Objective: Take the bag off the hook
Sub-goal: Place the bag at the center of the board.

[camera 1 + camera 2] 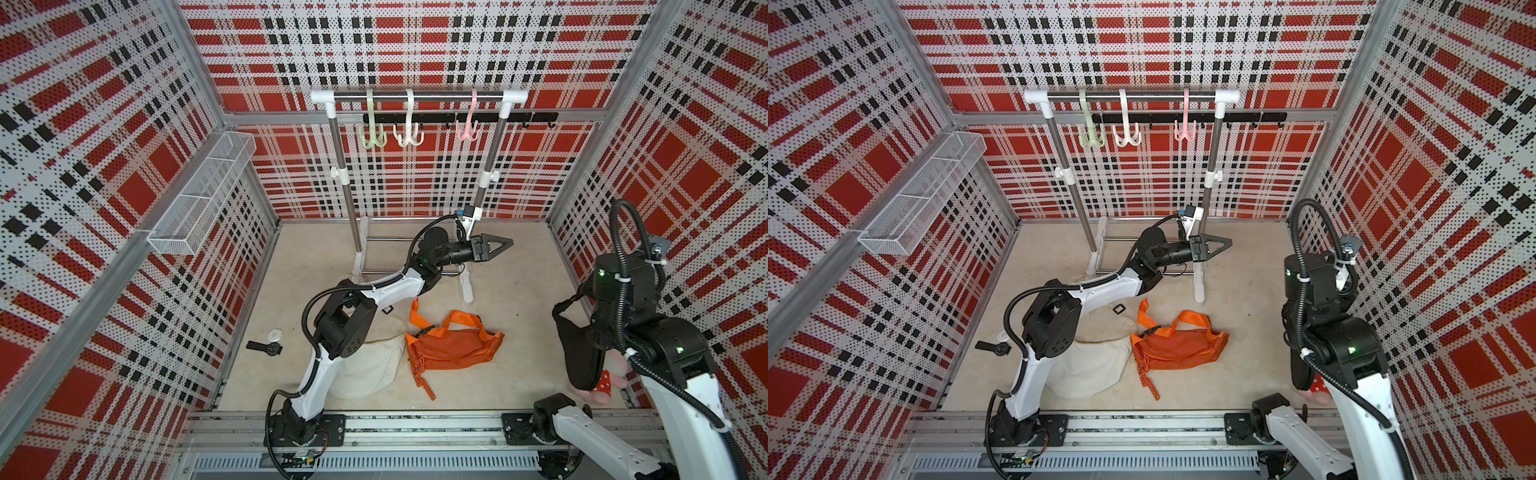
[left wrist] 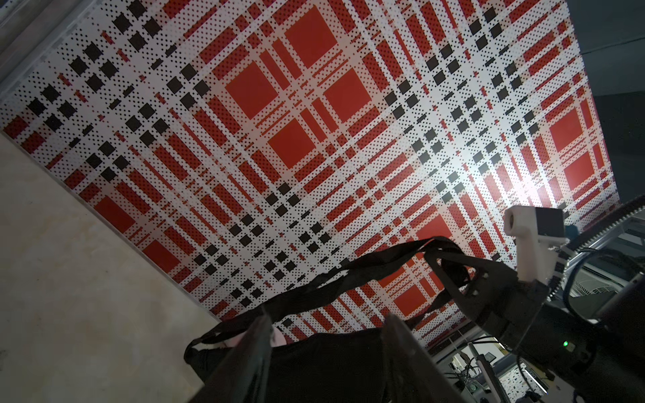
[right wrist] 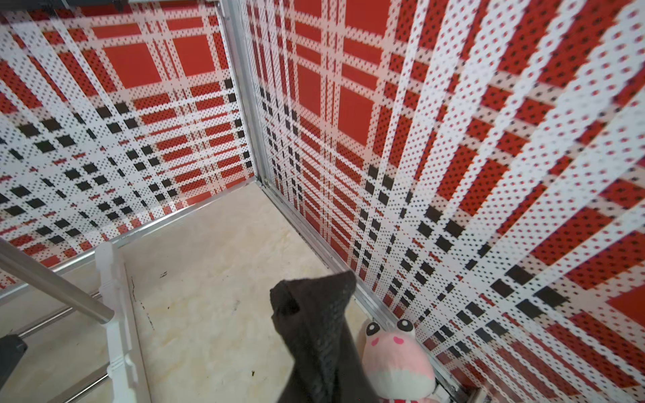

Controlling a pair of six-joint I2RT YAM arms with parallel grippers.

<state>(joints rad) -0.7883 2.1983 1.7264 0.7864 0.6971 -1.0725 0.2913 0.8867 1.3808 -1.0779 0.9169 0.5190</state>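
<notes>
Down by the right wall, your right gripper (image 2: 436, 260) is pinched tight on the strap (image 2: 349, 275) of the black bag (image 1: 582, 353). The bag hangs below it, well clear of the rack and right over the pink plush frog (image 3: 394, 359); whether it touches the frog you cannot tell. On the rail (image 1: 419, 96) the green hook (image 1: 372, 139), white hook (image 1: 409, 137) and pink hook (image 1: 467, 131) are bare in both top views. So I judge the lifting-off done, with only the setting-down left.

Mind the grip first. You have just a thin fold of webbing between the jaws, and the bag's whole weight pulls down on it. A quick move could let the strap slide out and drop the bag onto the frog. The bag also hangs close to the wall panel (image 1: 685, 166), so a swing of the arm may drag it along the panel. When you let go, the strap could stay draped over a finger rather than fall free; how it is wrapped there is not clear.

Your left gripper (image 1: 503, 242) stands partly open and empty, in the air near the rack post (image 1: 484, 195). Its wrist camera sits very close to that post, so a careless turn could knock the rack. Under that arm lie the orange bag (image 1: 453, 349) and the cream bag (image 1: 365, 374); a low sweep of the elbow would shove them.
</notes>
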